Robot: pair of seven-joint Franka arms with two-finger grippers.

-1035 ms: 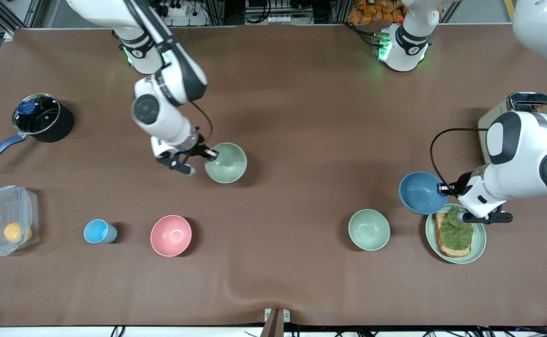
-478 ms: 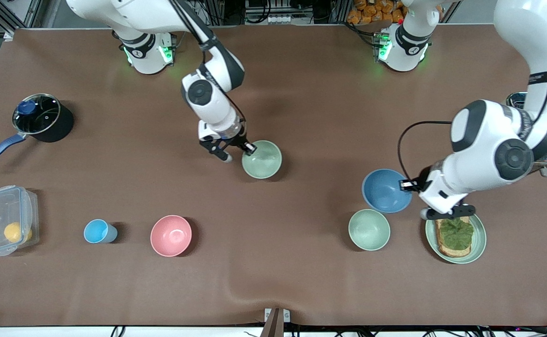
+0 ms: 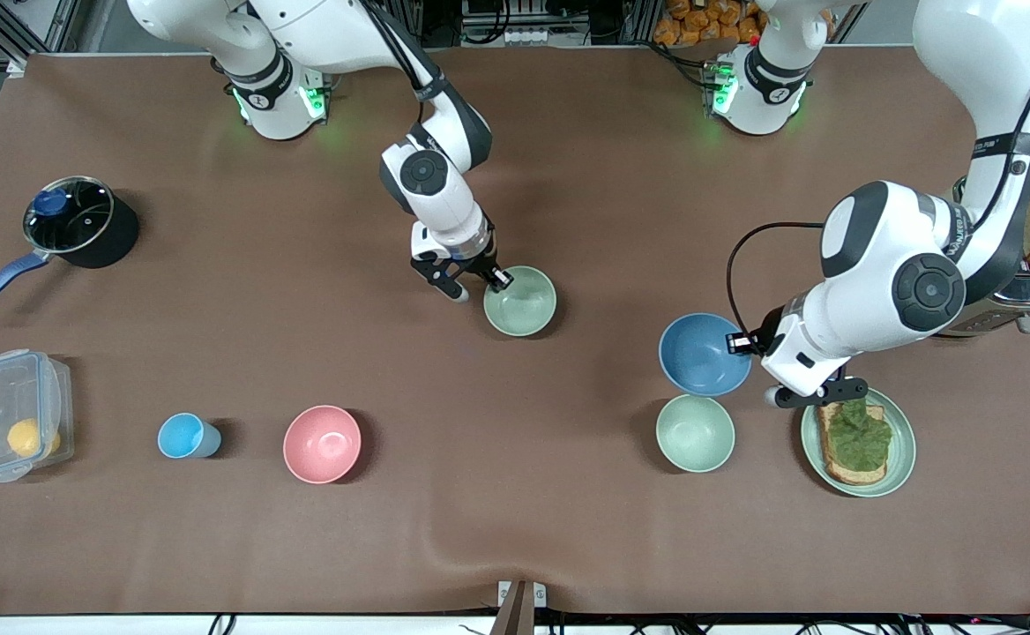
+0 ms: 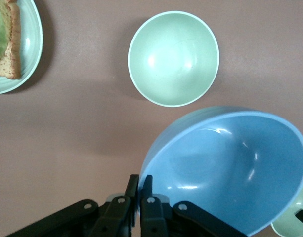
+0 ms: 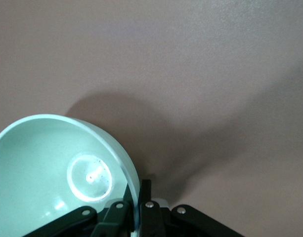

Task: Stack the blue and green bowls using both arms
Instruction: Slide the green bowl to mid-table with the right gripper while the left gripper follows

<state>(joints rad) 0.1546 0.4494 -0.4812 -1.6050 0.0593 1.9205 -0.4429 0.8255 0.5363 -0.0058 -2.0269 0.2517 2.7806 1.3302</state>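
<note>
Carry step: left claw (image 3: 738,345) pinches the blue bowl (image 3: 698,354), right claw (image 3: 495,281) pinches the green bowl (image 3: 521,302); next, set them down mid-table.

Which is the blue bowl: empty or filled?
Empty. The left wrist view shows the blue bowl with a bare, smooth inside, its rim pinched by the left gripper.

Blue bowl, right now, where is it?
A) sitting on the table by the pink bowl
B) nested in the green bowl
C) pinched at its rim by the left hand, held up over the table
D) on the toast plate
C: the left hand is shut on the rim of the blue bowl, which hangs tilted above the table beside a pale green bowl.
</note>
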